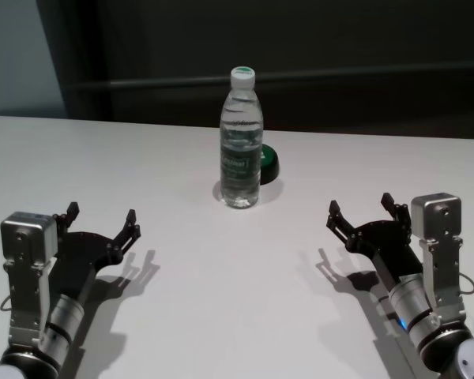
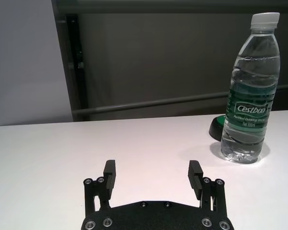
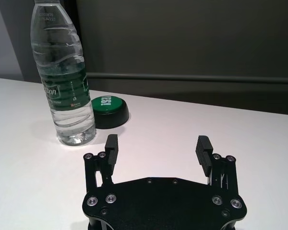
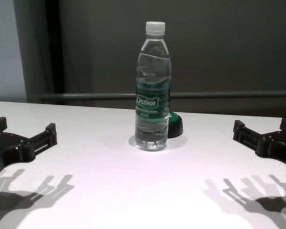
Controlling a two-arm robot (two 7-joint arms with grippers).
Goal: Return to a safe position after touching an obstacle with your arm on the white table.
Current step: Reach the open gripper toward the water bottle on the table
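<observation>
Bottle (image 1: 241, 150) is standing upright at frame centre; your left claw (image 1: 103, 221) and right claw (image 1: 362, 212) are hovering wide, low corners, seemingly parked.

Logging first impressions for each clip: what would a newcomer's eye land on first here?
The tall clear water bottle stands upright alone near the middle of the white table, with a low black-and-green puck just behind it on the robot's right. Flanking it nearer the robot, the left gripper and right gripper hover open, both well apart from the bottle.
</observation>
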